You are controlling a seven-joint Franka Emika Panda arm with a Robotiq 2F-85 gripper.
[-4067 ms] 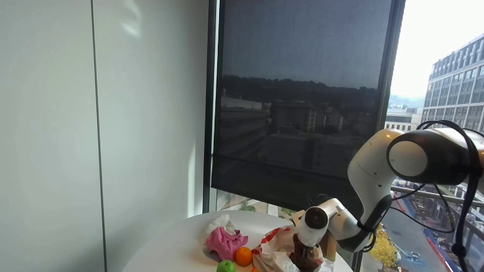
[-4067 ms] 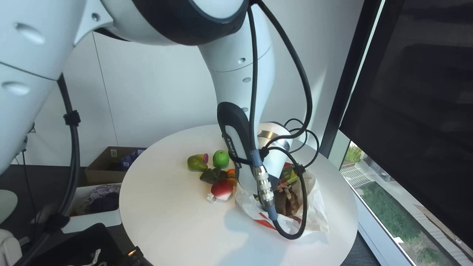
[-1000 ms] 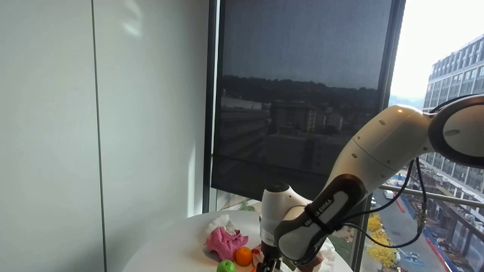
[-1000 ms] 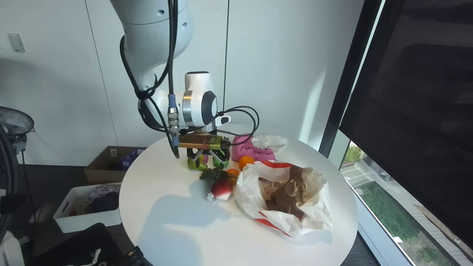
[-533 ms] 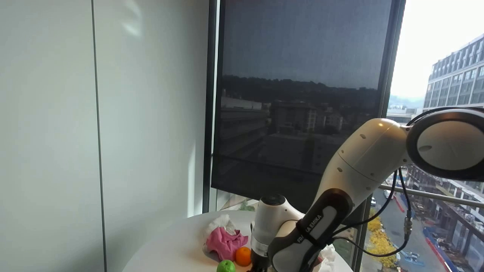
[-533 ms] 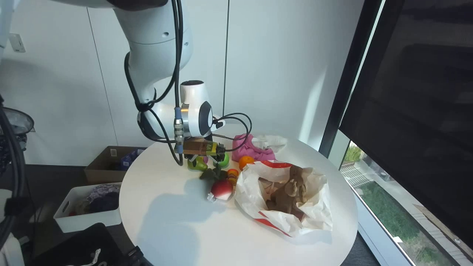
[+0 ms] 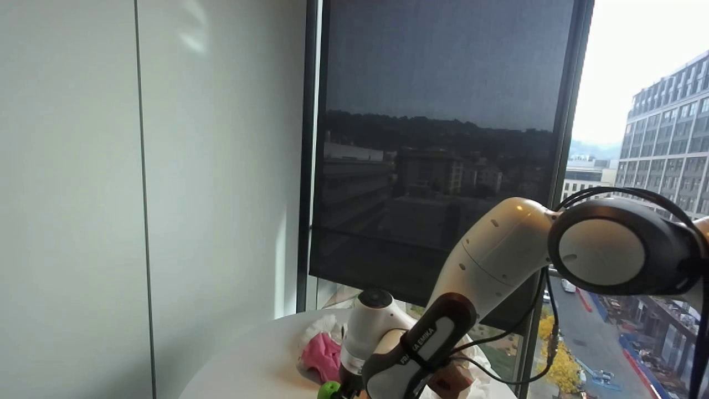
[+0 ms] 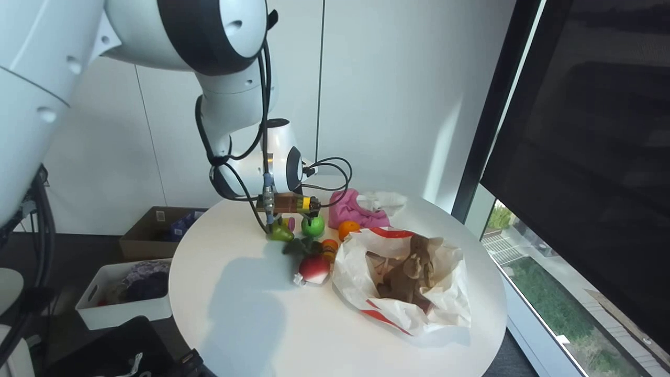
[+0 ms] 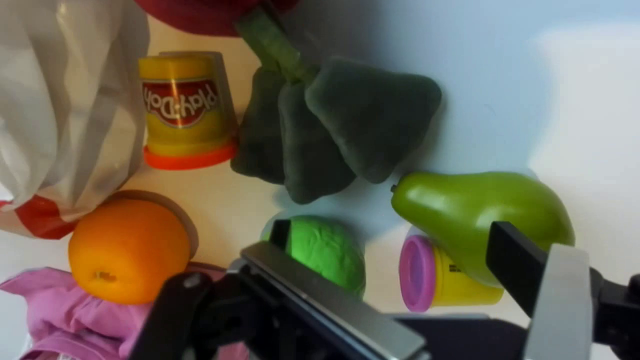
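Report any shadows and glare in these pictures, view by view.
Wrist view: a soft highlight on the pear, bluish shadow beside the dark leaves; in an exterior view, a broad shadow on the white table and a light streak on the wall; in an exterior view, near-white sky.

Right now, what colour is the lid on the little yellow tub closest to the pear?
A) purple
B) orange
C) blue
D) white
A: in the wrist view, the yellow tub, partly hidden behind the green pear, shows its purple lid.
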